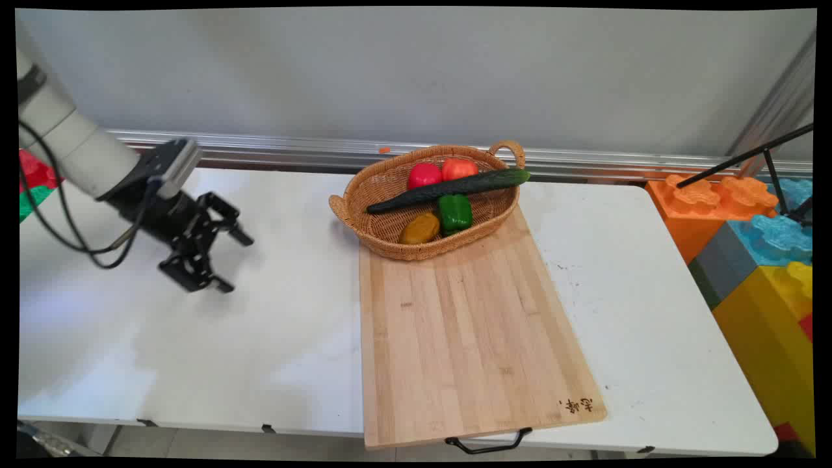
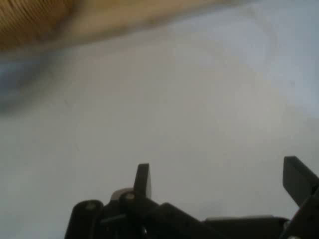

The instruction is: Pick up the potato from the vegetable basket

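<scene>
Gripper (image 1: 237, 260) hung wide open, empty, over table's (image 1: 195, 351) left half; basket (image 1: 383, 227) lay to its right, near the far edge.

White, rounded arm link (image 1: 78, 146) entering from ten o'clock, ending in a black wrist with a grey, box-shaped block (image 1: 177, 166) on it. Black cables (image 1: 62, 221) looping beneath. Black two-finger claw (image 1: 237, 260) of open, skeletal linkage, pivot pins showing, with flat, squared-off fingertips (image 2: 143, 180).
</scene>
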Tool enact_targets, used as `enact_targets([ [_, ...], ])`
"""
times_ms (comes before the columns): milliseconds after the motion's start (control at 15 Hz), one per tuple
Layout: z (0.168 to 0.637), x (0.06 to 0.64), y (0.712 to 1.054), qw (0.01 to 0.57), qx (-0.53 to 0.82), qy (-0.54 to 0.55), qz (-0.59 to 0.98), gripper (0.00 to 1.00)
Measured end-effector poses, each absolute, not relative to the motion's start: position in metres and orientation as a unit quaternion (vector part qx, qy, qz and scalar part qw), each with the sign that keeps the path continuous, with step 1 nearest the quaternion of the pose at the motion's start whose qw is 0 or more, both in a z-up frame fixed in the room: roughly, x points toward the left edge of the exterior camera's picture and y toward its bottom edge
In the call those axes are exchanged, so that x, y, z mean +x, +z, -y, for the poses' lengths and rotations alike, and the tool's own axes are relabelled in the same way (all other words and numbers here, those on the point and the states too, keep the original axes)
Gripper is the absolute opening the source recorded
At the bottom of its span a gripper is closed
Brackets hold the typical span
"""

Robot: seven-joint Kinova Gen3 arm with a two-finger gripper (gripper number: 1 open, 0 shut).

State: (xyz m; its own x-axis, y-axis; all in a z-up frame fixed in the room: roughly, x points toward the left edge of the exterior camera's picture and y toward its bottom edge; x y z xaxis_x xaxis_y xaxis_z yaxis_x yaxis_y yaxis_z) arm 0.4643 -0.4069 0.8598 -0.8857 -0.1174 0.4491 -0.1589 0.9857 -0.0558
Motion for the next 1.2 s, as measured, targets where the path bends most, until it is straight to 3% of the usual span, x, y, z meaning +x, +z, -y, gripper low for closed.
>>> enact_targets([
  [333,0.434,0.405,0.897,0.245,0.089,0.087,0.962,1.0],
  [667,0.475,0.363,0.913,0.25,0.108,0.128,0.954,1.0],
  [933,0.509,0.324,0.913,0.256,0.151,0.139,0.944,1.0],
  [1200,0.53,0.289,0.892,0.26,0.229,0.102,0.933,1.0],
])
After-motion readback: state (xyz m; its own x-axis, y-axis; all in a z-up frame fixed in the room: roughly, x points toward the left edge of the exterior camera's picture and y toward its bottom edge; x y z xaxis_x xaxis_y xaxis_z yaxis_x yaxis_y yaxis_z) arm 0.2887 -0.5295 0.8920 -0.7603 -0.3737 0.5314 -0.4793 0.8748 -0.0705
